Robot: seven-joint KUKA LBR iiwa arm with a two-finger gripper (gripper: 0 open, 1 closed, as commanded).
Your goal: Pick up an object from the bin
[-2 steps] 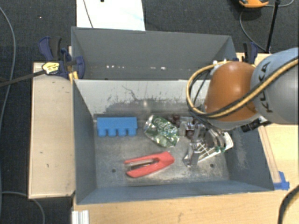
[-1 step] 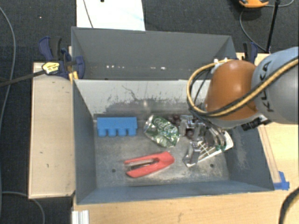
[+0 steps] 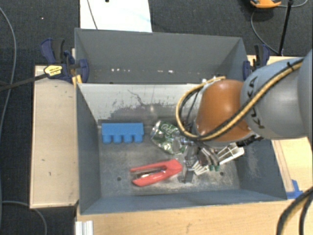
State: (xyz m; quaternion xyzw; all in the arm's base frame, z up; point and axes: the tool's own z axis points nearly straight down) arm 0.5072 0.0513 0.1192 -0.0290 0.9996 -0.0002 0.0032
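Red handled tool (image 3: 155, 173) on bin (image 3: 117, 155) floor, front centre; end effector (image 3: 188, 171) low at its right end, cannot tell whether open or closed. Crumpled green-silver wrapper (image 3: 165, 135) just behind.

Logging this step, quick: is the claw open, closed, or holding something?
Claw: cannot be told; it is down at the right end of the red hand tool.

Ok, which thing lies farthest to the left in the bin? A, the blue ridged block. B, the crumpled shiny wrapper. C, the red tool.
A: the blue ridged block sits closest to the left wall of the bin, while the crumpled shiny wrapper and the red tool lie nearer the middle.
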